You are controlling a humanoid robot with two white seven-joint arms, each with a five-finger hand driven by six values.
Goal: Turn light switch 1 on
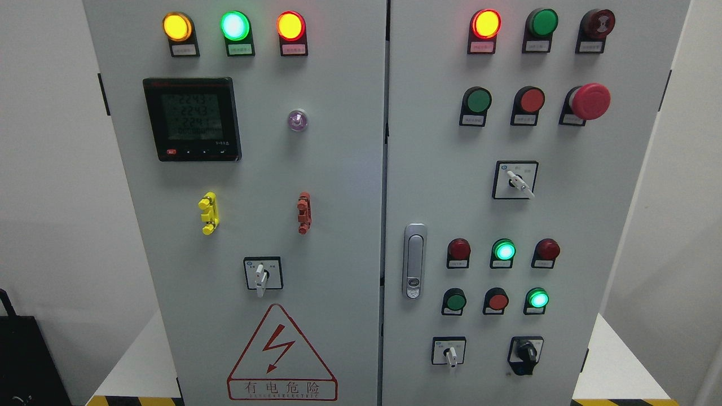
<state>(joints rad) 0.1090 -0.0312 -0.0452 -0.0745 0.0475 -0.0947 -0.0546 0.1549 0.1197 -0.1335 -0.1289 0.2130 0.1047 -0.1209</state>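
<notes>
A grey two-door cabinet (338,169) is filling the frame; no robot hand is showing, so hand state can't be told. Which control is light switch 1 can't be told, labels too small. Rotary switches are sitting at centre-left (260,274), right of centre (515,180), and lower right: a white one (449,352) and a black one (525,352). Top-left lamps are glowing amber (177,26), green (234,26), red-amber (291,26). A meter (192,119) is showing digits upper left. A door latch (414,260) is sitting near centre.

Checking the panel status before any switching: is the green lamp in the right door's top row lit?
No, the green lamp looks dark, while the red lamp beside it glows.
</notes>
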